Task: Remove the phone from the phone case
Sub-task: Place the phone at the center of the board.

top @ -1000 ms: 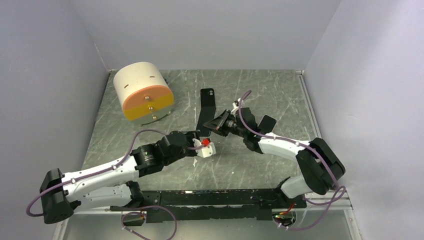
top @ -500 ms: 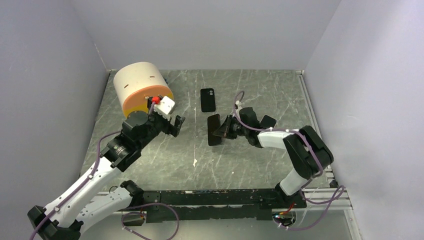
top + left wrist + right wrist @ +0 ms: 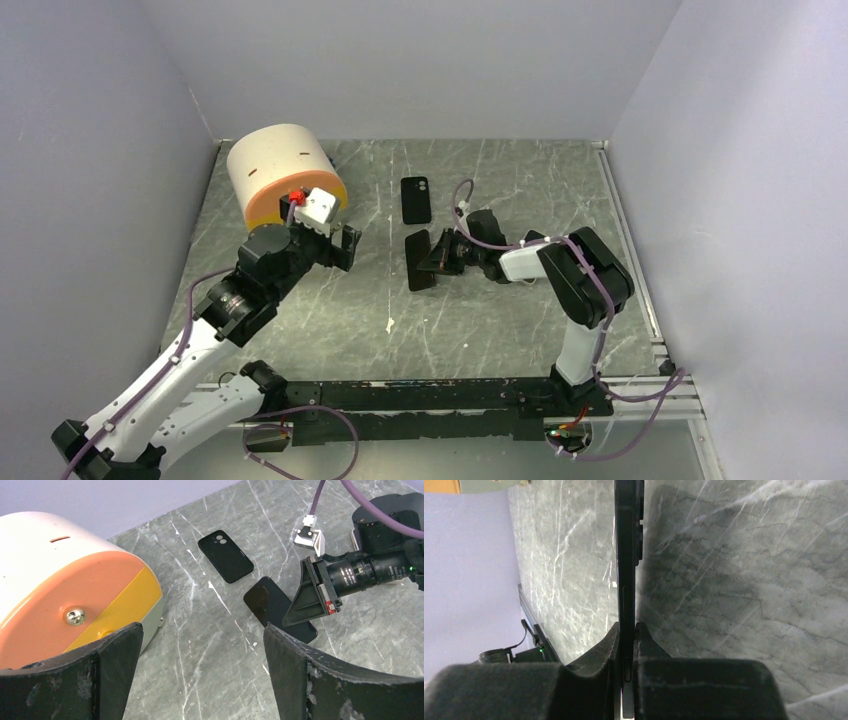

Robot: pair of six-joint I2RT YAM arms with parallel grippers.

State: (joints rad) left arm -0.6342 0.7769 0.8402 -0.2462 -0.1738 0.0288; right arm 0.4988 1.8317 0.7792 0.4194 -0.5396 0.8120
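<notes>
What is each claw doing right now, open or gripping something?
Left gripper: open, holding nothing.
Right gripper: shut on the phone.

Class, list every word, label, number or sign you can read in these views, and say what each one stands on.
No text can be read in any view.
right arm: faint pale marks on its dark body, too small and blurred to read.
case: no print visible.
phone: no print visible.
round box: no print visible, only a slot and a screw.
</notes>
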